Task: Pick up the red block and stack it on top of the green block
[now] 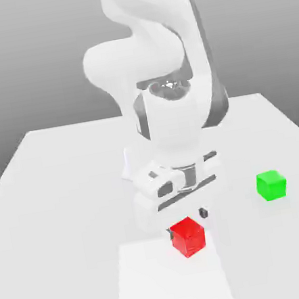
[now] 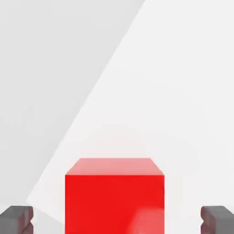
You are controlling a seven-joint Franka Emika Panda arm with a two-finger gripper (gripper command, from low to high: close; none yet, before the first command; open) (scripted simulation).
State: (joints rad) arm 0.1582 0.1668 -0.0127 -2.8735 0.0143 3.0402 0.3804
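White arm (image 1: 157, 75) bent down over a pale grey table (image 1: 57, 195), wrist pointing at the surface. Gripper (image 1: 186, 220) low over the red block (image 1: 188, 235), dark fingertips (image 1: 203, 211) just above and on either side of its upper edges. Pincer apart, spread wide: in the hand view, two grey fingertips (image 2: 16, 219) well clear of the cube's side faces, a gap of bare table on each side, no contact with the red block (image 2: 114, 195). Gripper (image 2: 116, 220) centred on the cube, nothing held.

Red block flat on the table, at about 6 o'clock from the arm's wrist in the exterior view, well in front of the arm's base, on a lighter rectangular patch (image 1: 170, 279). Green block (image 1: 271, 185) flat on the table too, at roughly 2 o'clock from the red block, well apart from it, untouched and clear of the arm.
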